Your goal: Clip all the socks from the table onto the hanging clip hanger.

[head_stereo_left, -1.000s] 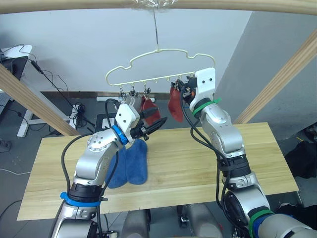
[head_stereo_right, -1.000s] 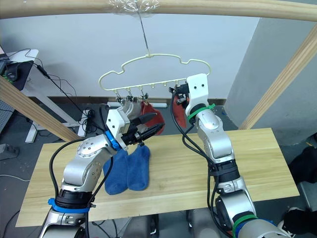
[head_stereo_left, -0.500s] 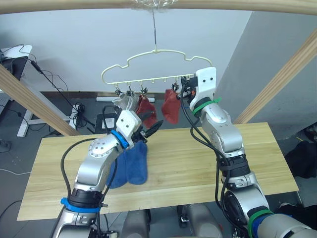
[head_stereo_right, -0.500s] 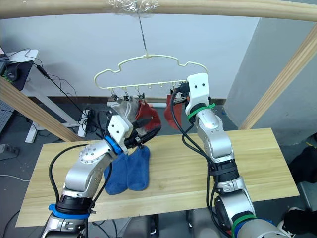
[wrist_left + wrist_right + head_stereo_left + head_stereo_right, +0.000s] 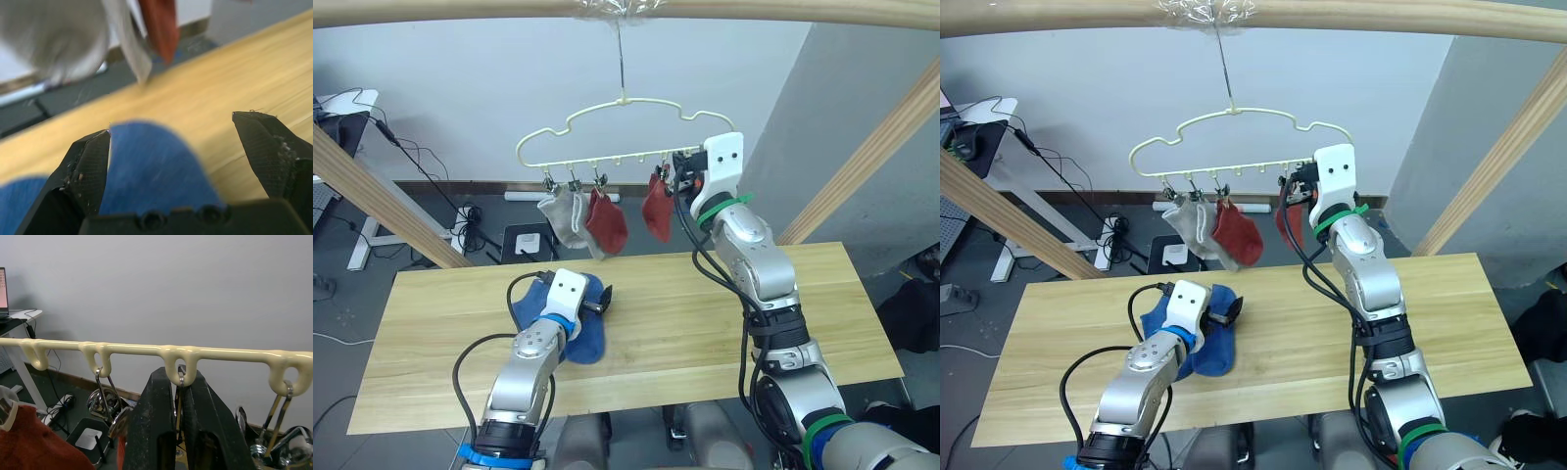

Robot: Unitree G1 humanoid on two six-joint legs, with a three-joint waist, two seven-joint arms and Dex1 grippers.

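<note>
Change: the left tool (image 5: 603, 302) has been lowered from beside the hanging socks to the blue socks (image 5: 578, 328) on the counter (image 5: 705, 323); the second red sock (image 5: 657, 208) is no longer swinging and hangs straight.
Meaning for the task: four socks are judged clipped, two left; the next pick appears to have been started.
Left tool: spread wide, nothing held; in the left wrist view a blue toe (image 5: 156, 166) is seen lying between the two fingers (image 5: 90, 161), below them, not yet gripped.
Right tool: raised at the hanger's right end (image 5: 1301, 191); in the right wrist view its fingers (image 5: 156, 421) are pressed together on the wire of one grey clip (image 5: 179, 396), under a loop of the bar.
Clip hanger: pale yellow-green wire (image 5: 626, 103), wavy top, hung by its hook from the wooden pole (image 5: 460, 8); roughly level.
Hung socks: two light grey (image 5: 563, 217) and one rust-red (image 5: 606, 221) at the left clips, touching; the other red one near the right end.
Blue socks: lying side by side, touching, left of the counter's middle; soft and slightly rumpled.
Free clips: some by the right tool are seen bare.
</note>
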